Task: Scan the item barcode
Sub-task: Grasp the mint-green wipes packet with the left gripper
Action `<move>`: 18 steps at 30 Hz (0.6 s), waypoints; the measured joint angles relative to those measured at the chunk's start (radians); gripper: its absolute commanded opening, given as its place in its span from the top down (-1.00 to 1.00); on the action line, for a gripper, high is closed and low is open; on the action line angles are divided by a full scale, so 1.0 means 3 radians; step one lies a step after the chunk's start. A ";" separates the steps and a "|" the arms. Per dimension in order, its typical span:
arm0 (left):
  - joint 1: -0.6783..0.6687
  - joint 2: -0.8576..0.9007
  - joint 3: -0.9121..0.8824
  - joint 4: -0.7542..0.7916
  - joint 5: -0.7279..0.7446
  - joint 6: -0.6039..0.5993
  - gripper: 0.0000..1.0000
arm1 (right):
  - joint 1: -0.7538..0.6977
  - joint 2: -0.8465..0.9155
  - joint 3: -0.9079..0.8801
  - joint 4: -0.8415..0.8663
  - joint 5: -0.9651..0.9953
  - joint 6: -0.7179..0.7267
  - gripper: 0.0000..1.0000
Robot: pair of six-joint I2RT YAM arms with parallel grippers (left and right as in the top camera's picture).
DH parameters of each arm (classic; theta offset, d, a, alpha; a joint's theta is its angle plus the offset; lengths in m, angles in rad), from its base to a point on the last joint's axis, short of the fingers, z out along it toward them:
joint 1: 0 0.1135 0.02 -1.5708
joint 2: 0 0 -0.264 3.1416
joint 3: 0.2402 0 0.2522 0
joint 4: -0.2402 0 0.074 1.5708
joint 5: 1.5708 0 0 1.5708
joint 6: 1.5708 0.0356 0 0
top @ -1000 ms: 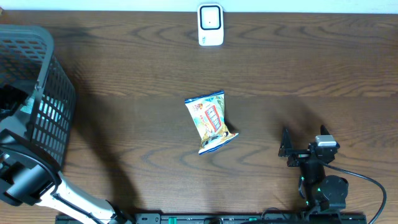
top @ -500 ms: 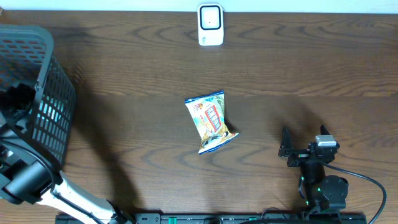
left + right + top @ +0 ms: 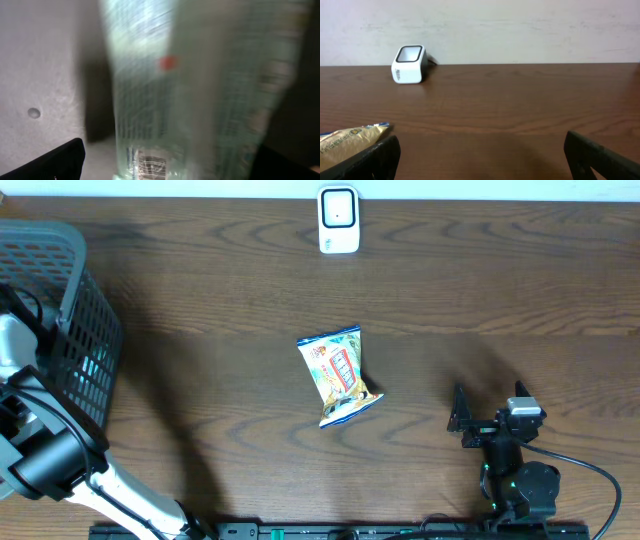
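A white barcode scanner point(image 3: 338, 220) stands at the table's far edge, also seen in the right wrist view point(image 3: 409, 64). In the blurred left wrist view, a pale green see-through packet point(image 3: 200, 85) with a barcode point(image 3: 150, 165) fills the frame, close between the spread fingers of my left gripper point(image 3: 170, 170). The left finger point(image 3: 55, 162) stands apart from it, so the gripper is open. My left arm point(image 3: 45, 460) reaches into the basket point(image 3: 70, 330). A blue and yellow snack bag point(image 3: 340, 378) lies mid-table. My right gripper point(image 3: 462, 415) rests open and empty near the front right.
The dark mesh basket stands at the table's left edge and hides the left gripper from above. The snack bag's corner point(image 3: 350, 142) shows left of the right gripper point(image 3: 480, 160). A pale wall runs behind the table.
My left arm has shifted at the basket, its gripper moving down. The snack bag, scanner and right arm have not moved.
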 measured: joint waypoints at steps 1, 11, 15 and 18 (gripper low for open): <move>0.0003 0.0000 -0.0042 0.0010 -0.0018 0.0014 -0.47 | 0.0000 0.0000 0.0000 0.0000 0.0000 0.0000 -0.99; 0.0000 -0.0018 -0.0095 -0.0045 -0.0078 0.0013 0.86 | 0.0000 0.0000 0.0000 0.0000 0.0000 0.0000 -0.99; 0.0024 -0.0028 -0.0041 -0.0271 -0.0090 0.0013 0.86 | 0.0000 0.0000 0.0000 0.0000 0.0000 -0.0001 -0.99; 0.0065 -0.0189 -0.0018 -0.0394 -0.0092 0.0013 0.86 | 0.0000 0.0000 0.0000 0.0001 0.0000 0.0000 -0.99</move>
